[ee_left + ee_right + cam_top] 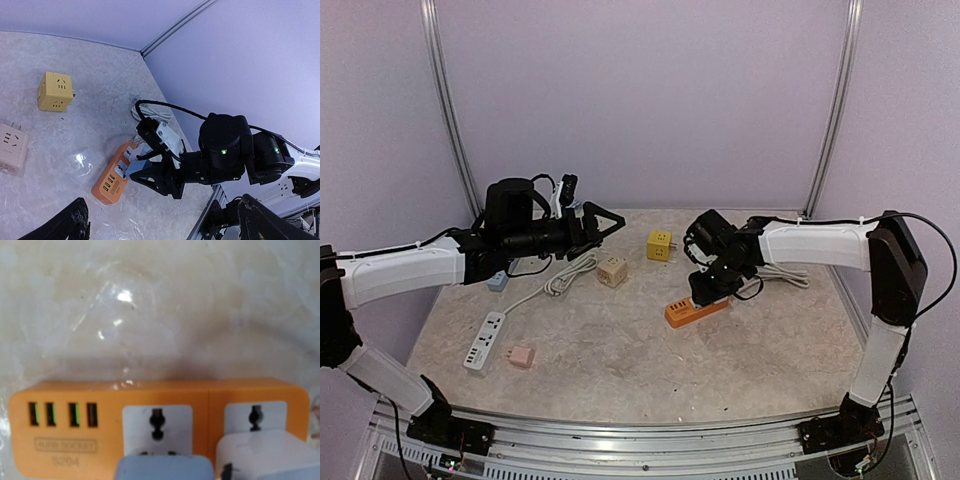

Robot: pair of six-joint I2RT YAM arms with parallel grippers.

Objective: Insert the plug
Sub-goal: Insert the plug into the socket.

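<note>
The right gripper (706, 290) is narrowed on a grey plug (162, 469), over 1 of 2 sockets on the orange power strip (210, 392); the left gripper (610, 224) hangs wide open, well apart.

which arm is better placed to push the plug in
Right. The right gripper holds the grey plug at a socket of the orange power strip; the left gripper hangs open, far off.
</note>
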